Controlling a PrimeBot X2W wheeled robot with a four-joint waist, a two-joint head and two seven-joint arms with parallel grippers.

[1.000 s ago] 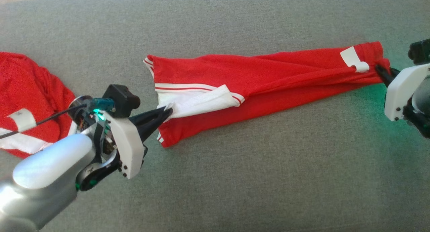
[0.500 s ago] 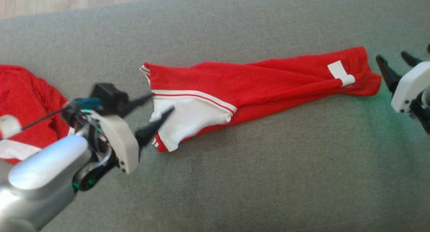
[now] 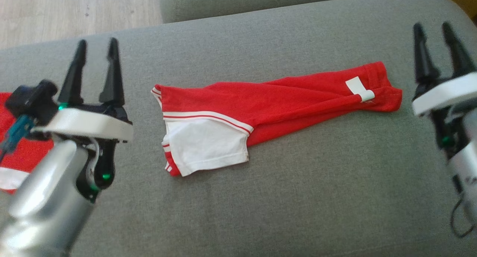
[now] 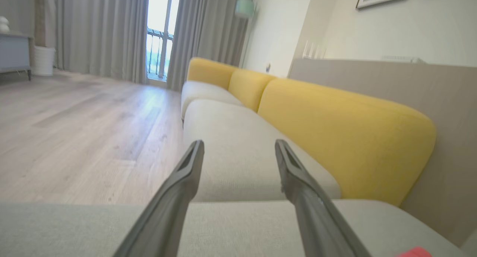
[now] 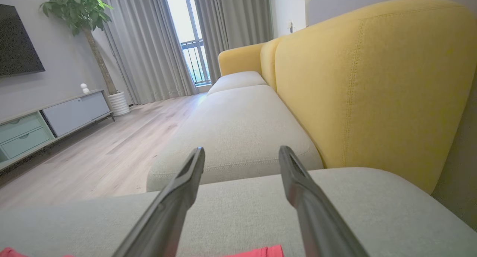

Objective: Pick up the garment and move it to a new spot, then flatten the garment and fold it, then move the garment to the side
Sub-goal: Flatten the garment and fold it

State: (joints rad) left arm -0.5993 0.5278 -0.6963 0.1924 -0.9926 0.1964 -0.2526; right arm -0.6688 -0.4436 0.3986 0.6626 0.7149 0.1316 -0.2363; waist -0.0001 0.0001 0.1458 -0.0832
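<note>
Item: garment (image 3: 261, 100). Red knit with white trim, lying lengthwise across the grey sofa seat (image 3: 298, 205), roughly midway between the two hands and touching neither.

Condition: not yet flat. Long creases run its whole length. At its left end a white panel (image 3: 207, 143) edged in red and white stripes lies turned over on top. The right end is narrower and carries a small white label (image 3: 358, 88).

Handling, as I judge it: light, limp and a little stretchy. It will sag from wherever it is pinched, and it will probably drag on the cloth of the seat rather than slide. Nothing fragile about it.

Where to take hold: the two far ends look best, at the striped hem on the left and the hem by the label on the right. Catch every layer at each end so that a pull spreads it out.

Left hand (image 3: 97, 44): fingers spread, holding nothing, raised clear of the seat just left of the garment.

Right hand (image 3: 431, 26): fingers likewise apart and empty, off the garment's right end.

Also present: a second red piece (image 3: 22, 152) at the far left, partly behind the left arm, a wood floor (image 3: 74, 11) and a yellow backrest (image 5: 372, 82).
</note>
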